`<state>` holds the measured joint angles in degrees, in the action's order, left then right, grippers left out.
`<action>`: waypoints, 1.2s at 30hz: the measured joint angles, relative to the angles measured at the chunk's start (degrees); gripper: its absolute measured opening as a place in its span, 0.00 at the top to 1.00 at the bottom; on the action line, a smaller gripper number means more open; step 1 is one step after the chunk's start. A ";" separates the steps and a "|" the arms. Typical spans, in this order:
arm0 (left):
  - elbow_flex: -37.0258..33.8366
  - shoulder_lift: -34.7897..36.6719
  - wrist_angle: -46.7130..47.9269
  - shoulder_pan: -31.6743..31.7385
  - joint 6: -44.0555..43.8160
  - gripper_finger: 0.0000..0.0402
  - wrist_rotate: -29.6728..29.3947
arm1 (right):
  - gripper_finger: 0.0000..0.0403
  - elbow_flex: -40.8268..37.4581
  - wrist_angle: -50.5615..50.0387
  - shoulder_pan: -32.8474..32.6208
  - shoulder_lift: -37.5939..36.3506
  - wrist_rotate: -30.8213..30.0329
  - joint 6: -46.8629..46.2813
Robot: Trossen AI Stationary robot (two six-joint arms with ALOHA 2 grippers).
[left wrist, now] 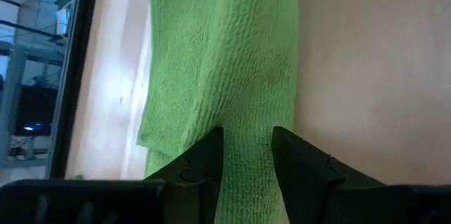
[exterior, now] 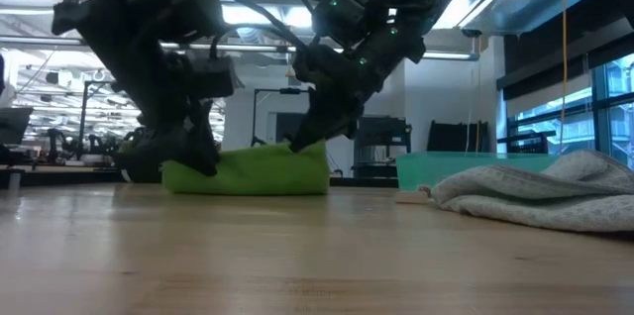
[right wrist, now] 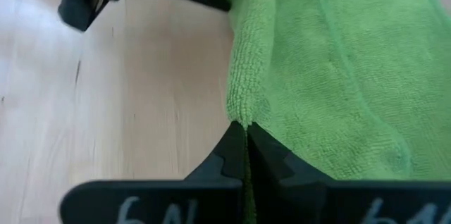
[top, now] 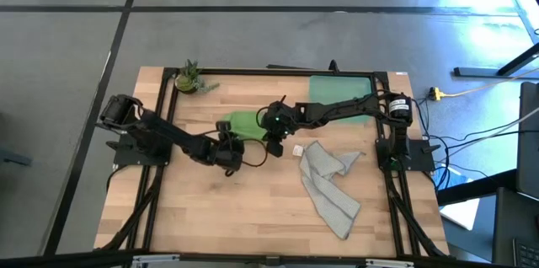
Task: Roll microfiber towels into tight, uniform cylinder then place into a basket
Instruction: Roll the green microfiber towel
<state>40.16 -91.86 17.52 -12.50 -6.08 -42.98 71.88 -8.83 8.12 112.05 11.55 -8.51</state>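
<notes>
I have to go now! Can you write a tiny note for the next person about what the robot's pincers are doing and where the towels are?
Left pincer: part open at one end of the green towel.
Right pincer: shut on the towel's other edge.
Green towel: bunched mid-table, partly rolled.
Grey towel: loose and crumpled nearby.
Basket: at the table's far edge; no towel seen in it.
Left to do: finish both rolls, put them in the basket.

A small potted plant (top: 189,78) stands at the table's (top: 253,209) far-left corner, leaves possibly artificial.

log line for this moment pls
stage: rolling | left gripper: jaws part open at green towel | right gripper: pinching its edge | grey towel: loose | basket: no towel
</notes>
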 joint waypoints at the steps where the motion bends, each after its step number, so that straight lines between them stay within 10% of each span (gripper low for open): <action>1: 0.00 0.00 -0.01 0.49 1.07 0.71 -0.01 | 0.99 0.00 -0.19 0.00 0.00 0.00 0.00; 27: 0.12 -1.31 -5.13 17.41 12.73 0.71 17.16 | 0.99 0.00 -0.43 0.10 0.00 -0.09 3.07; 36: -0.15 -1.48 -5.16 18.69 13.61 0.71 19.94 | 0.84 0.00 -0.36 0.94 0.00 -1.24 6.17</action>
<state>40.01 -93.34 12.36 6.20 7.53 -23.04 71.88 -9.19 9.06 112.05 10.31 -2.34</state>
